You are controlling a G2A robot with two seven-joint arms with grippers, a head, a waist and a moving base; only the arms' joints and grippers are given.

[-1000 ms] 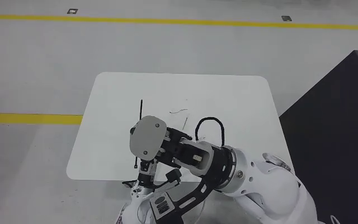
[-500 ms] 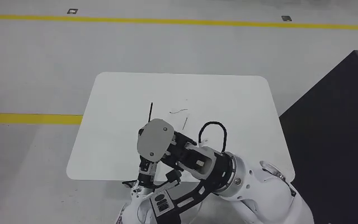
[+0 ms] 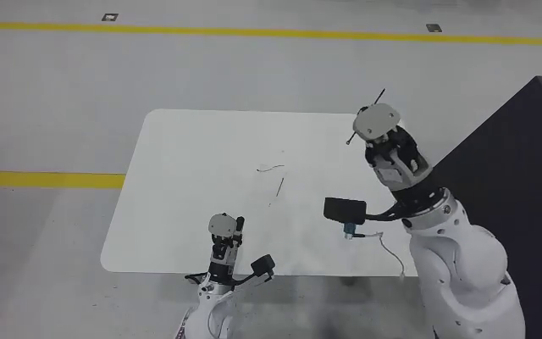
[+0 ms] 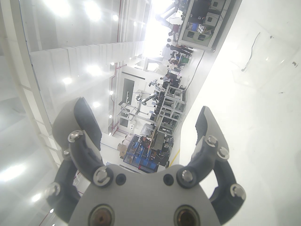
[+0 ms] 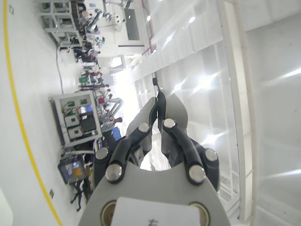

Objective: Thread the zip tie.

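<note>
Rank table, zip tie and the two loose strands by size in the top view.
1. table.
2. zip tie, though held above the table, nearer the camera.
3. curved strand and straight strand: look alike.

Looks down from high overhead onto the white rounded-corner table (image 3: 212, 144). Sits close behind the left gripper (image 4: 143, 104) and right gripper (image 5: 160, 97), facing sideways and far outward. Shares between both wrists a grey-framed equipment cabinet (image 4: 200, 12).

Matt white table (image 3: 212, 161); black plastic zip tie (image 5: 161, 101).

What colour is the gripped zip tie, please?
Black; thin plastic zip tie, best in right wrist view.
</note>
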